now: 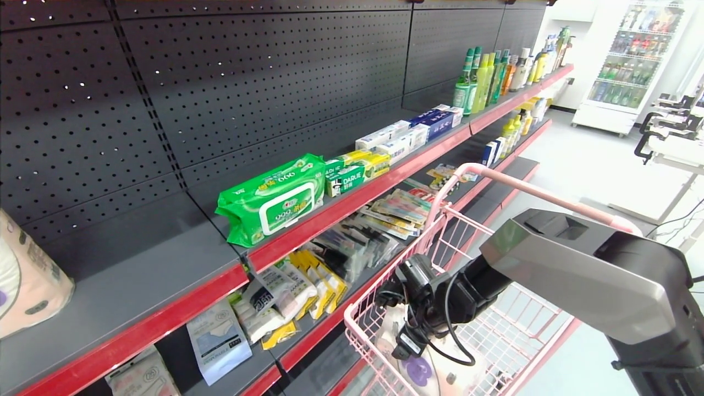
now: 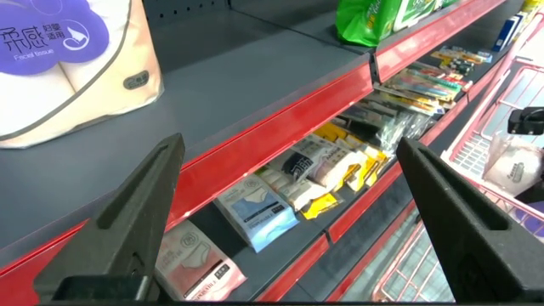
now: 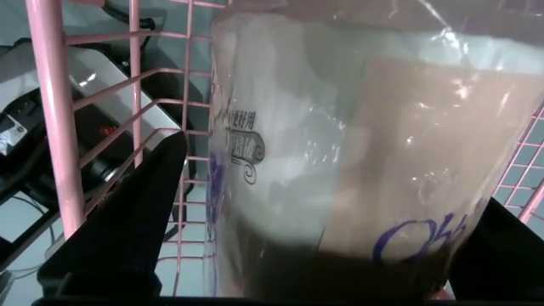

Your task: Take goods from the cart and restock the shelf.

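In the cart (image 3: 51, 85), open right jaws straddle a tissue pack (image 3: 357, 153); left jaws gape.

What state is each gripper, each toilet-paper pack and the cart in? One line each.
Pack in cart: upright, not lifted.
Pack on shelf: set down, free of both grippers.
Left gripper: open, empty.
Right gripper: open, straddling the first pack.
Cart: holding that pack.

A shop aisle is stretching away here: red-edged shelves (image 1: 352, 202) backed by black pegboard (image 1: 264, 82) are carrying wipes (image 1: 272, 198), toothpaste boxes (image 1: 352, 173) and bottles (image 1: 481, 77). A pink shopping cart (image 1: 528, 189) is standing alongside, and a glass-door drinks fridge (image 1: 632, 60) is glowing beyond.
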Controlling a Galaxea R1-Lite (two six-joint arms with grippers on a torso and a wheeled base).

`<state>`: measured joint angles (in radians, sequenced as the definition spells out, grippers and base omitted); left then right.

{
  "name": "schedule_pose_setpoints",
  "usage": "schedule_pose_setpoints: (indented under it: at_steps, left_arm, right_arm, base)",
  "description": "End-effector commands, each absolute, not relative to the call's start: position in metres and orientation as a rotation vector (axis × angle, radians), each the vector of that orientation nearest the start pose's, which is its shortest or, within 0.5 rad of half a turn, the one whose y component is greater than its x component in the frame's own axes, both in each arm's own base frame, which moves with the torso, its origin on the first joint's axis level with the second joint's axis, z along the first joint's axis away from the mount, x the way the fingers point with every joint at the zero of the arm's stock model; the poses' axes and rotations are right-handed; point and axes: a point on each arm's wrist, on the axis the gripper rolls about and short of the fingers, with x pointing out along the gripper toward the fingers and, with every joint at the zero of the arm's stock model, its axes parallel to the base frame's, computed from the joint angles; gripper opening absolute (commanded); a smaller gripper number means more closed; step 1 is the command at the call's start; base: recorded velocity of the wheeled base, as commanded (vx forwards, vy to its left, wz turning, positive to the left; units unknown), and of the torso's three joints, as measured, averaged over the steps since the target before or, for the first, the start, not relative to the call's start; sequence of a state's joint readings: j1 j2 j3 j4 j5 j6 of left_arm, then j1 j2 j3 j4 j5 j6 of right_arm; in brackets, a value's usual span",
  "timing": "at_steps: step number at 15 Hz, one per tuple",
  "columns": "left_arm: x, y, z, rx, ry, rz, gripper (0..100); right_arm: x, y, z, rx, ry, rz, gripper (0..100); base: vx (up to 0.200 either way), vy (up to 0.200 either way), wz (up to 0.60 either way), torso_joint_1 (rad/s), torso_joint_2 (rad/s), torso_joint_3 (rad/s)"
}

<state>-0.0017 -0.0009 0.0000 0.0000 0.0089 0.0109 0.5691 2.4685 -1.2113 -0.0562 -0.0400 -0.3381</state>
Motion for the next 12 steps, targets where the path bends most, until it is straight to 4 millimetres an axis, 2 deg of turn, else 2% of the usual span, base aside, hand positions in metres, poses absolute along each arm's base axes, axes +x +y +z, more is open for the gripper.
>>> schedule_pose_setpoints:
  at_steps: [1,5,6,10,12]
  left_arm:
    - [-0.023,0.000,0.075,0.011,0.000,0.008,100]
    - [-0.023,0.000,0.075,0.011,0.000,0.008,100]
    - [-0.023,0.000,0.075,0.011,0.000,0.008,100]
    - [-0.023,0.000,0.075,0.012,0.000,0.008,100]
    - [-0.023,0.000,0.075,0.012,0.000,0.006,100]
  right_arm:
    - [0.338,0.215,-0.056,-0.657,1.079,0.662,100]
    - [0.341,0.215,-0.057,-0.659,1.079,0.663,100]
    - [0.340,0.214,-0.057,-0.659,1.080,0.663,0]
    - [0.339,0.213,-0.055,-0.658,1.084,0.663,0]
    - [0.334,0.211,-0.041,-0.649,1.071,0.671,0]
  base:
    - [0.000,0.000,0.00,0.000,0.00,0.000]
    - [0.000,0.000,0.00,0.000,0.00,0.000]
    - [0.000,0.000,0.00,0.000,0.00,0.000]
    - [0.000,0.000,0.00,0.000,0.00,0.000]
    - [0.000,0.000,0.00,0.000,0.00,0.000]
